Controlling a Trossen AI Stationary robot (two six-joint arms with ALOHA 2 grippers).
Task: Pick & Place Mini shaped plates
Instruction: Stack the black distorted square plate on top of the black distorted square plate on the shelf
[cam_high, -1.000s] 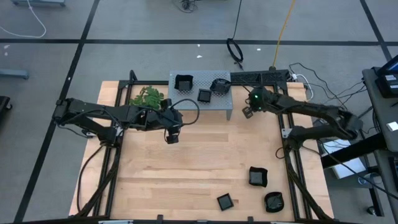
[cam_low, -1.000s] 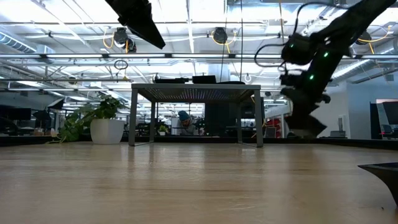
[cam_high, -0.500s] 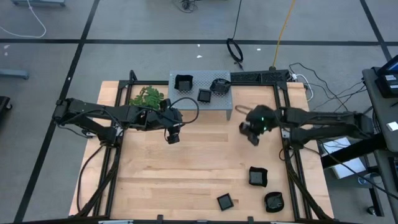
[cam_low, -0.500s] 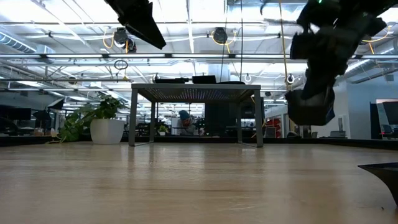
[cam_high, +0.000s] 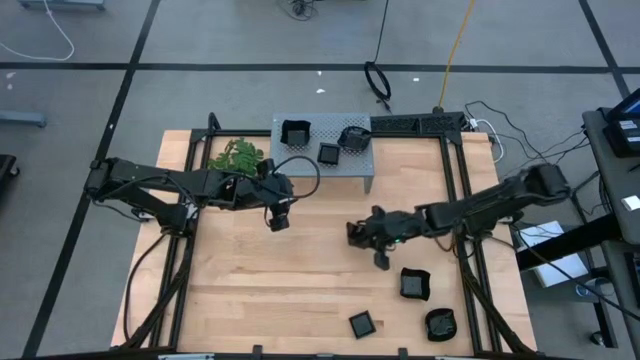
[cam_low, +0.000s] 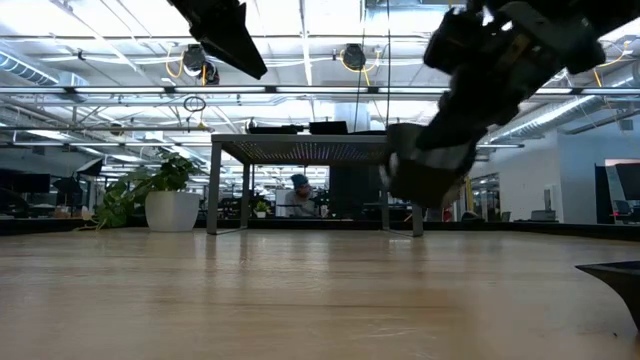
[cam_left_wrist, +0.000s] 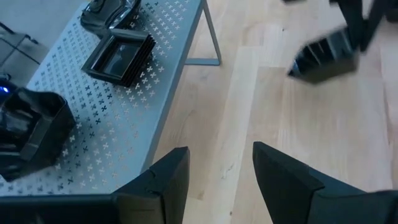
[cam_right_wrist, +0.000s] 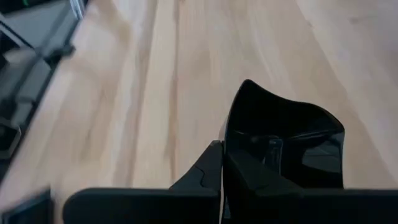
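Black glossy dish (cam_right_wrist: 283, 146) now sits clamped in the right gripper (cam_high: 372, 238), jaws closed on its near rim. High view: a second ago that arm was up beside the grey perforated stand (cam_high: 322, 152); it has since swung down and inward over the wooden table (cam_high: 300, 270), gripper now mid-table, near the three plates at the lower right: a rounded one (cam_high: 414, 284), a flat square (cam_high: 362, 323) and a scalloped one (cam_high: 440, 323). My read: it's carrying a plate off the table top right of the stand toward that group, so the drop is next, and three more plates on the stand are left to move: a deep square (cam_high: 295, 132), a flat square (cam_high: 328, 153) and a scalloped one (cam_high: 353, 136). Left gripper (cam_high: 276, 216) hasn't moved, parked just off the stand's front edge with jaws apart and nothing in them; the green sprig (cam_high: 236, 156) lies beside that arm. Low view: right gripper (cam_low: 430, 170) hangs clear of the tabletop, which the overhead can't tell you; the load reads only as a dark blur there. Left wrist view: left fingers (cam_left_wrist: 163, 183) visibly spread, stand's plates close up, and the right gripper's load is a blurred dark shape (cam_left_wrist: 323, 57) further out. Right wrist view: the only one that actually shows the grip on the dish; the overhead just shows a dark lump.
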